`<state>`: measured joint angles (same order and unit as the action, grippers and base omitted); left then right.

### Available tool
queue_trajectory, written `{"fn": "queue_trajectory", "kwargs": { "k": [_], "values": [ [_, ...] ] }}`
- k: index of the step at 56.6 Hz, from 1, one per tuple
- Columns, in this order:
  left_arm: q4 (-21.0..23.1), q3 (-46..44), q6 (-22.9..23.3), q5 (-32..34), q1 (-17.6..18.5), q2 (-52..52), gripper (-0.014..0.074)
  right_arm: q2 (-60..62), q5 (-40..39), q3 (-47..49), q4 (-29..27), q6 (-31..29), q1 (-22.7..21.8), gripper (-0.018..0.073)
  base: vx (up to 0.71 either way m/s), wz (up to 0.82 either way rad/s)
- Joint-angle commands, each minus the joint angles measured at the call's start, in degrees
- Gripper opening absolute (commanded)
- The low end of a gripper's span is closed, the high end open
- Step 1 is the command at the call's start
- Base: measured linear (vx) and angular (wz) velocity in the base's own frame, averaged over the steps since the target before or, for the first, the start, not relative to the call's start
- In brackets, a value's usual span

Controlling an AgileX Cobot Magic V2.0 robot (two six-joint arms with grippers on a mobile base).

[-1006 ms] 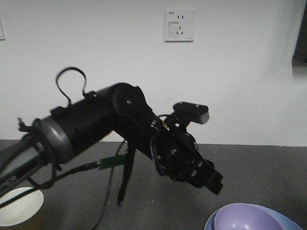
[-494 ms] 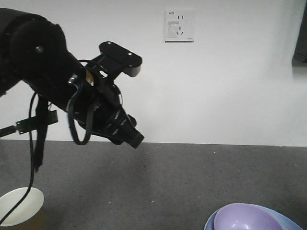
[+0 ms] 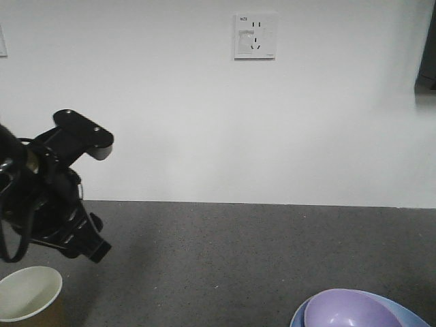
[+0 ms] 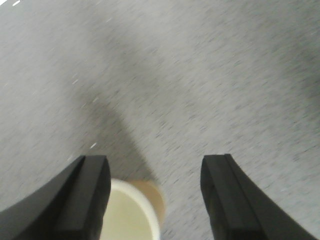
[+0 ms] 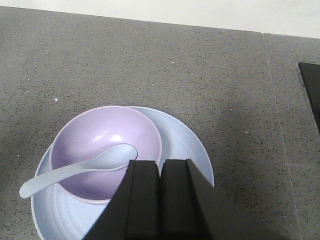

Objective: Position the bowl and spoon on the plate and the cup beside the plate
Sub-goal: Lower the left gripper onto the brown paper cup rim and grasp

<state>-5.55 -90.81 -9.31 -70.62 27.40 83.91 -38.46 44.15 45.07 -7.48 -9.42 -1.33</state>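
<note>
R gripper [image 5: 161, 162]: clenched, jaws pressed flat together w/ nothing betw them; seen from its wrist cam it sits over the near side of the plate and the bowl's near rim. Contact w/ either can't be told.
L gripper [image 4: 155, 165]: released, jaws wide apart, nothing held; front view has it at far left, tilted down toward the bench, above the cup.
cup [image 4: 127, 215]: brown paper, cream inside, upright w/ mouth up; stands on the bench under the L gripper. In the L wrist view its rim shows betw the jaws, partly hidden behind one jaw and closer to that one. Not touching: the gripper is clear above it.
bowl [image 5: 100, 145]: lavender, upright, sits on the plate, off-centre toward its left side in the R wrist view.
spoon [image 5: 75, 172]: pale blue-white; scoop lies inside the bowl, handle leans over the bowl's rim and sticks out past the plate's left edge.
plate [image 5: 187, 150]: light blue, shallow, flat on the bench; carries bowl + spoon. Front view: plate at lower right, cup at lower left, well apart.
bench [image 5: 150, 60]: grey speckled top, w/ a thin seam running near its right side.
dark slab [image 5: 310, 95]: black, flat, at right edge of the R wrist view, apart from the plate; can't tell what it is.
wall [image 3: 204, 122]: white, rises behind the bench.
socket [image 3: 255, 35]: white plate high on the wall, centre-right.
</note>
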Motion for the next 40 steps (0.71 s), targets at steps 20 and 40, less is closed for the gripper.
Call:
{"fn": "queue_trajectory", "kwargs": {
  "k": [20,40],
  "values": [
    [-3.0,13.1,3.2,4.0,-8.8,-8.4,0.0523,0.0,-3.8,1.7,0.1,-0.2,0.0,-0.0009,0.0,0.0],
    [-2.0,16.7,3.9,7.3,-9.0,-8.2,0.0523,0.0,-3.8,1.7,0.1,-0.2,0.0,-0.0009,0.0,0.0]
  ]
}}
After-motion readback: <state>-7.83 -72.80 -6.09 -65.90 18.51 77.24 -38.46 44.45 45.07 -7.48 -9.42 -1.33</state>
